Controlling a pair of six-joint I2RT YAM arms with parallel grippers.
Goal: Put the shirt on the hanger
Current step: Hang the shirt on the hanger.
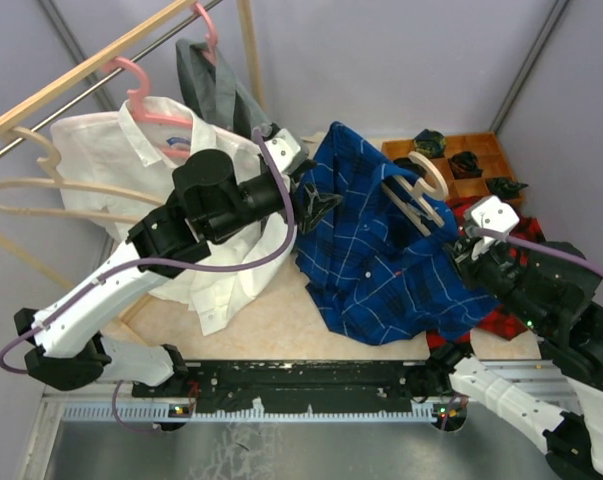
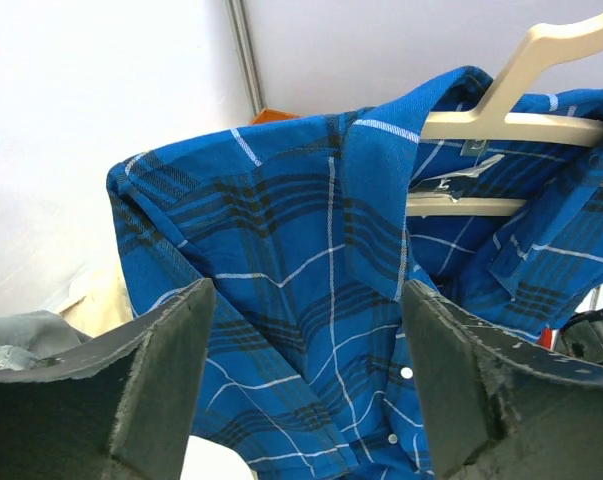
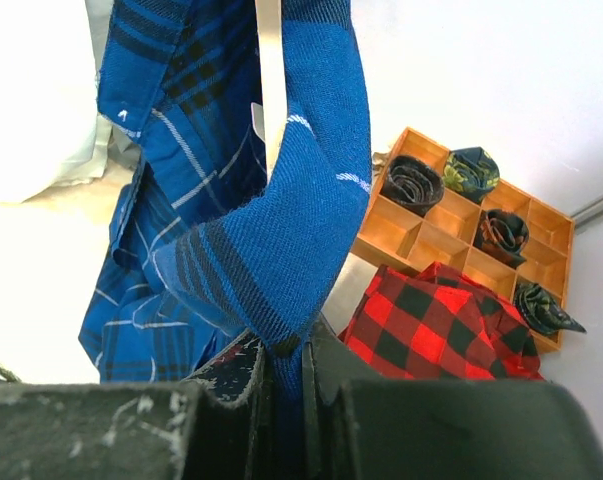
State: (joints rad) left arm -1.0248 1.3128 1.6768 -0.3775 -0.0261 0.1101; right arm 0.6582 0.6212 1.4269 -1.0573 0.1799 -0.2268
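The royal-blue checked shirt (image 1: 386,250) hangs spread over the middle of the table, draped on the pale beige hanger (image 1: 418,195), whose hook rises at its top. My right gripper (image 1: 468,243) is shut on the shirt's right edge; in the right wrist view a fold of blue cloth (image 3: 271,240) runs down into the closed jaws, with the hanger arm (image 3: 268,80) above. My left gripper (image 1: 318,205) is open at the shirt's left shoulder. In the left wrist view its fingers (image 2: 151,380) stand wide apart before the shirt (image 2: 301,290) and the hanger (image 2: 521,75).
A white shirt (image 1: 141,170) on a pink hanger (image 1: 151,95) and a grey garment (image 1: 213,90) hang on the rail at the left. A red-and-black plaid shirt (image 3: 431,325) lies at the right. An orange divided tray (image 1: 461,160) holds rolled ties.
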